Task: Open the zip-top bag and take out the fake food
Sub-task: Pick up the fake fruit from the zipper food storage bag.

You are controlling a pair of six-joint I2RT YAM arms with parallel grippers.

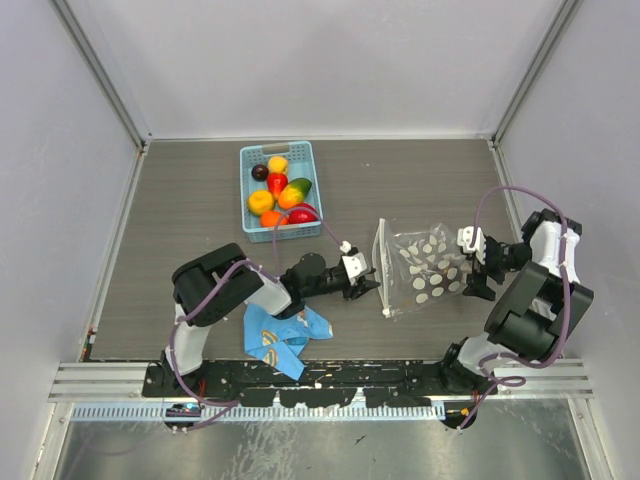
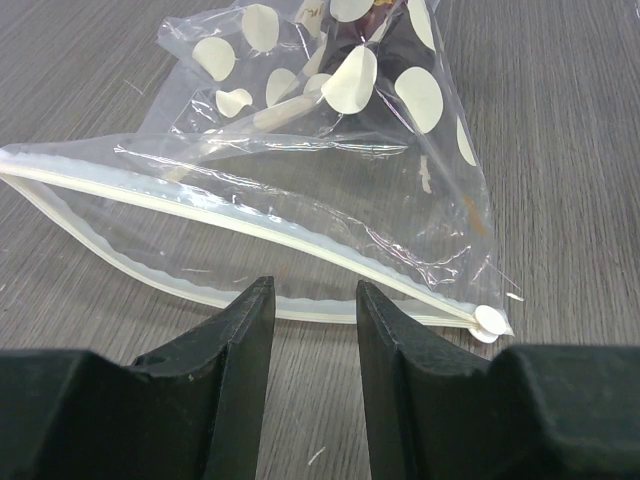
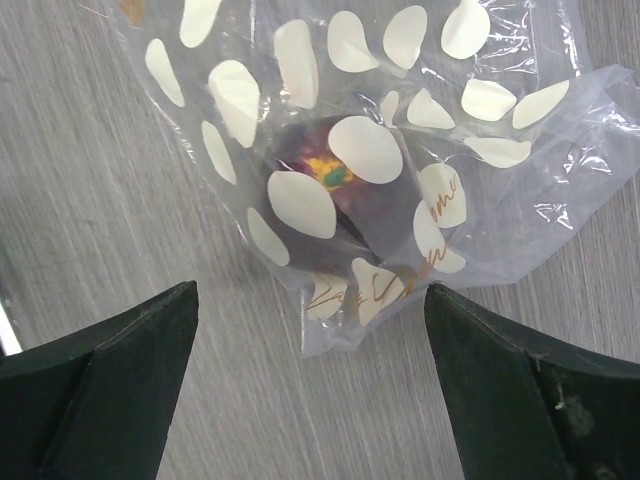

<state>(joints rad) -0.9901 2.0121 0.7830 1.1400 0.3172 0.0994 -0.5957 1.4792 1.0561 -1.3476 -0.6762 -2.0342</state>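
The zip-top bag (image 1: 425, 268) lies flat on the table, its white zip strip (image 1: 380, 262) facing left. In the left wrist view the bag's mouth (image 2: 200, 215) gapes, its two strip edges apart. My left gripper (image 2: 313, 290) is open, its tips just past the lower strip edge, which shows between them. My right gripper (image 3: 310, 295) is open wide around the bag's bottom corner (image 3: 340, 320) without touching it. One dark purple piece of fake food (image 3: 320, 195) sits inside the bag. Several other pieces of fake food (image 1: 280, 195) lie in the blue basket.
The light blue basket (image 1: 247, 155) stands at the back, left of centre. A blue cartoon-print cloth (image 1: 285, 335) lies crumpled near the left arm, by the front rail. Grey walls close in the table on three sides.
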